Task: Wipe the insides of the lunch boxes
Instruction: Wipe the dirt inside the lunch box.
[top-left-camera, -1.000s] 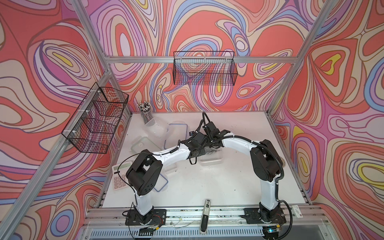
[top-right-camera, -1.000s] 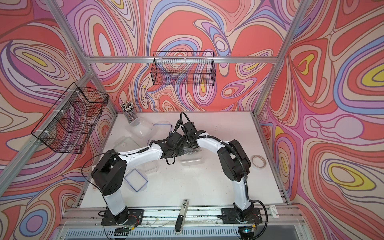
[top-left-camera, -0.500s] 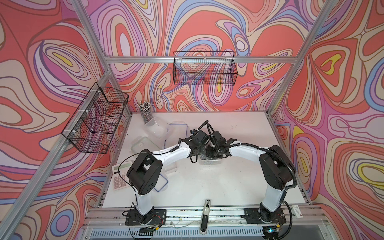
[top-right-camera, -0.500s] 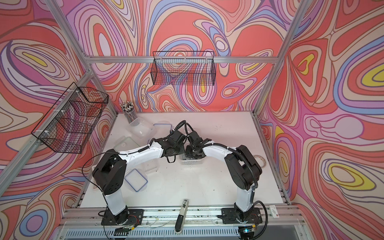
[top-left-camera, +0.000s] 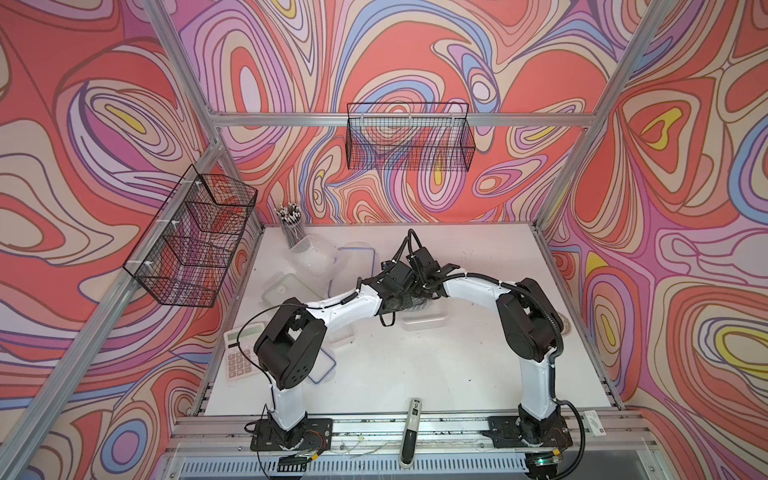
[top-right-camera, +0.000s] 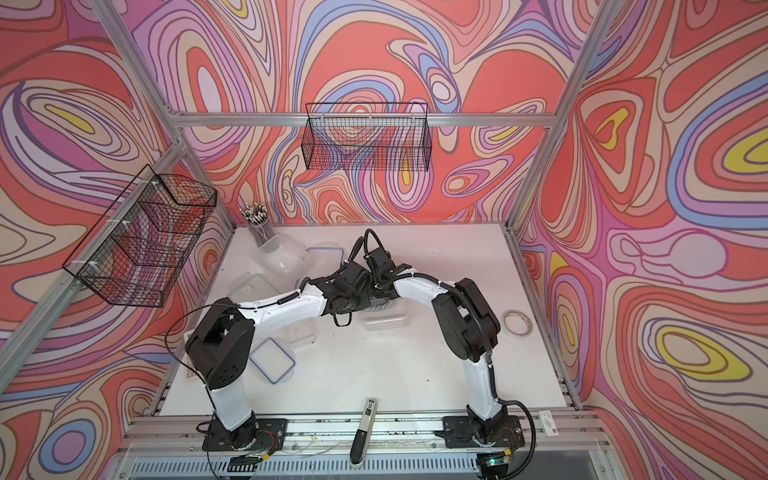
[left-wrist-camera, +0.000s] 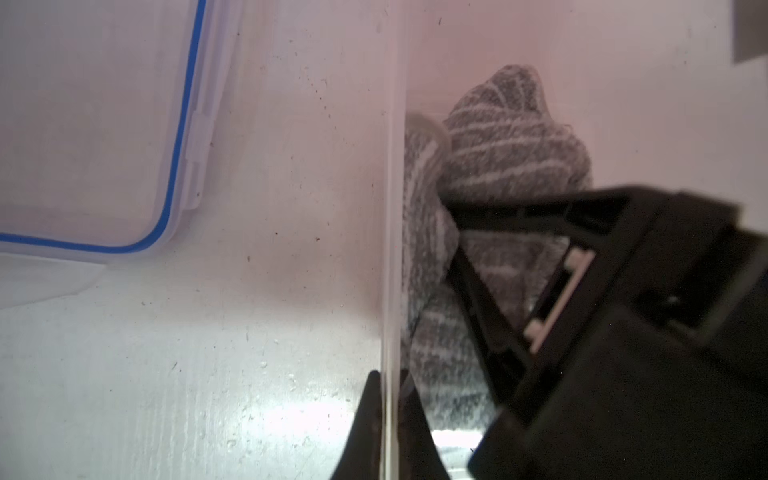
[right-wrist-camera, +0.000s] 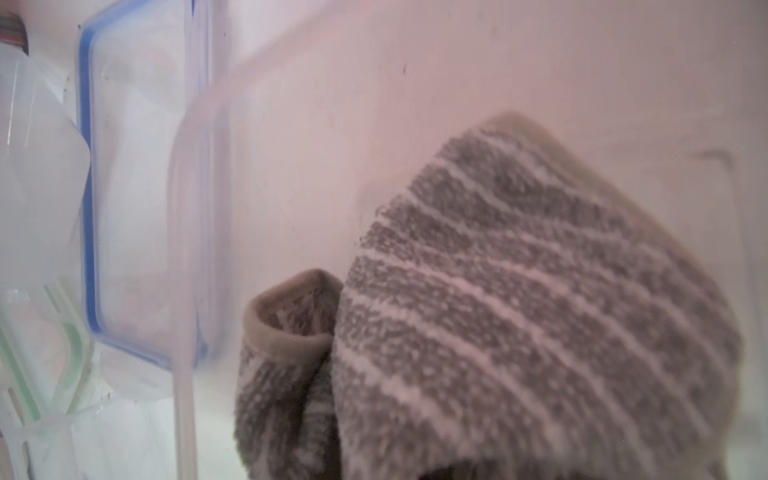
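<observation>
A clear lunch box (top-left-camera: 426, 319) (top-right-camera: 384, 320) stands mid-table, where both arms meet. My left gripper (left-wrist-camera: 390, 384) (top-left-camera: 401, 307) is shut on its left wall (left-wrist-camera: 392, 208), one finger outside and one inside. Inside the box, my right gripper (top-left-camera: 420, 300) is shut on the grey striped cloth (right-wrist-camera: 519, 311) (left-wrist-camera: 511, 137), and the cloth hides its fingers in the right wrist view. A large clear lunch box (top-left-camera: 313, 259) lies tipped at the back left. A small one (top-right-camera: 301, 330) sits under the left forearm.
Blue-rimmed lids lie behind the box (top-left-camera: 355, 257) and at the front left (top-right-camera: 272, 359). Another clear lid (top-left-camera: 282, 286), a mesh pen cup (top-left-camera: 291, 226) and a calculator (top-left-camera: 241, 353) line the left side. A tape roll (top-right-camera: 517, 324) lies right, a marker (top-left-camera: 411, 432) on the front rail.
The right gripper swept the cloth toward the front of the box half a second ago and has come back toward the rear. The left gripper has kept its hold.
</observation>
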